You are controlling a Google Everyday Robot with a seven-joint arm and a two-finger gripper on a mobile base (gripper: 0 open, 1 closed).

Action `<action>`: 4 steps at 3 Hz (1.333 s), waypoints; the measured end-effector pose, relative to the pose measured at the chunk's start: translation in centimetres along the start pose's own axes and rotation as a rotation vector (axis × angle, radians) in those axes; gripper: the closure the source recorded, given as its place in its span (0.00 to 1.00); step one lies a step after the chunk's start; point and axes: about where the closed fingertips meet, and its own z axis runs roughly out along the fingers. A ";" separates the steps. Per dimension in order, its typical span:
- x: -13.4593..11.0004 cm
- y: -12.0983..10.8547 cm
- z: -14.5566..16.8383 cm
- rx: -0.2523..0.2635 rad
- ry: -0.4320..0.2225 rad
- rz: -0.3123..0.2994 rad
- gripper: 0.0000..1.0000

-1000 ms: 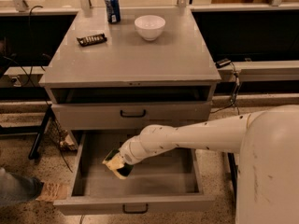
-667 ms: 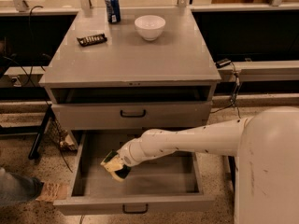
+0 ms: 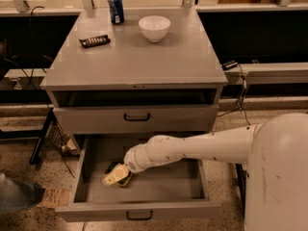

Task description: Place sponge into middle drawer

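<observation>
A white robot arm (image 3: 192, 147) reaches down into the open middle drawer (image 3: 169, 190) of a grey cabinet (image 3: 134, 61). Its gripper (image 3: 117, 176) hangs low over the left of the drawer floor, fingers open at the sponge (image 3: 126, 181), probably so it could be set down gently rather than dropped

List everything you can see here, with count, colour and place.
cabinet: one, grey, centre
can: one, blue, back left of the cabinet top
bowl: one, white, back centre of the top
wrapper: one, black, left of the top
closed drawer: one, grey with a black handle, under the dark recess
open drawer: one, grey, pulled out at the bottom
sponge: one, pale yellow and dark green, left part of the open drawer
leg: one, blue jeans, lower left
arm: one, white, reaching in from the right
pincer: one, at the sponge inside the open drawer
</observation>
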 end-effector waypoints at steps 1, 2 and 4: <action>0.0 -0.5 -3.8 0.025 -0.011 0.002 0.00; -3.1 -3.4 -10.5 0.078 -0.030 -0.052 0.00; -7.4 -6.0 -17.7 0.131 0.019 -0.116 0.00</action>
